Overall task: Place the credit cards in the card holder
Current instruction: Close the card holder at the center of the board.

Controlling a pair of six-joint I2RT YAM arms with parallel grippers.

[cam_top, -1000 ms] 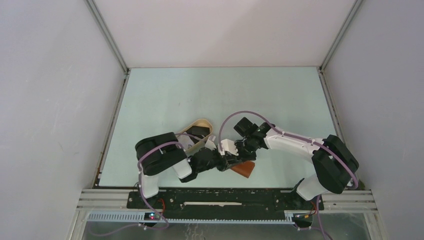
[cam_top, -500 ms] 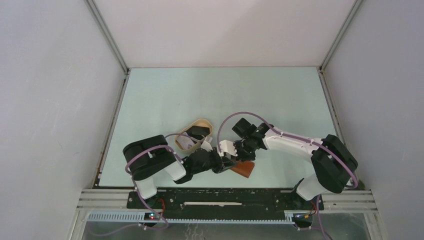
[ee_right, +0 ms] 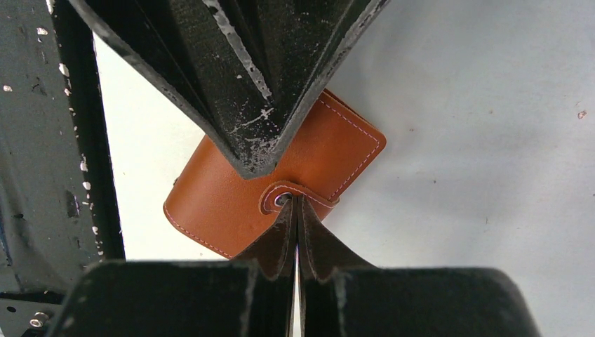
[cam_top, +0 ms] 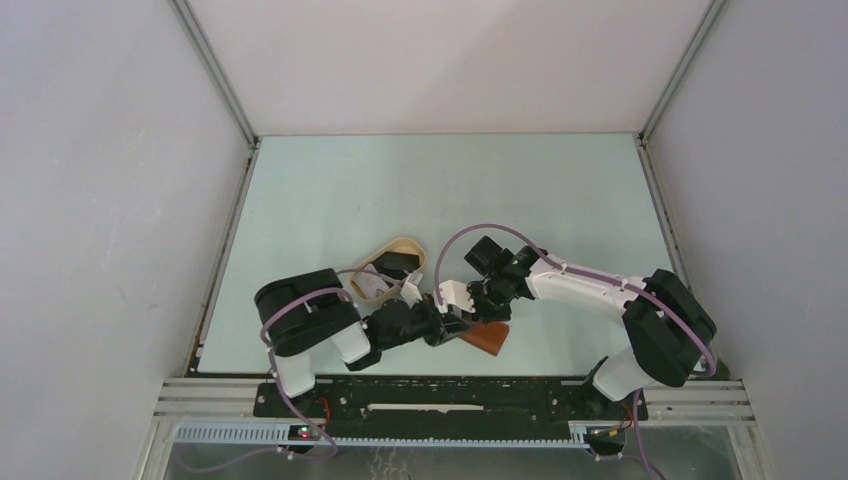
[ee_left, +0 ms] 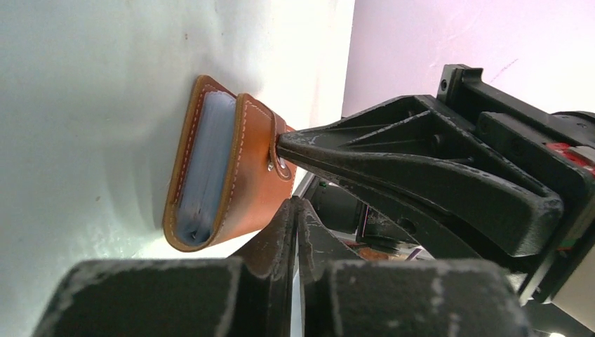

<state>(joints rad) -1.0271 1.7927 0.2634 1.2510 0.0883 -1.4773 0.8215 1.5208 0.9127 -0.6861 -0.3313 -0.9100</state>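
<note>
Trouble would start with the tabletop (cam_top: 440,190). It looks smooth, so the card holder (cam_top: 488,342), lying folded near the middle of the near edge, could skid or tip if either arm presses harder. The beige tray (cam_top: 404,241) sits just to its left and holds something dark, perhaps a card. A sweep of the left arm could knock it.

The left gripper (ee_left: 295,203) has its jaws pressed together, tips on the holder's cover. The right gripper (ee_right: 295,200) is also closed, tips at the snap stud (ee_right: 282,200). Whether it pinches the strap I cannot tell. If it does not, the tips may slide off and leave the flap fastened.

The overhead view hides this contact beneath the arms. Only the left wrist view shows the pale sleeves (ee_left: 210,161) between the covers. Only the right wrist view shows the stud and the stitched face square on.
</note>
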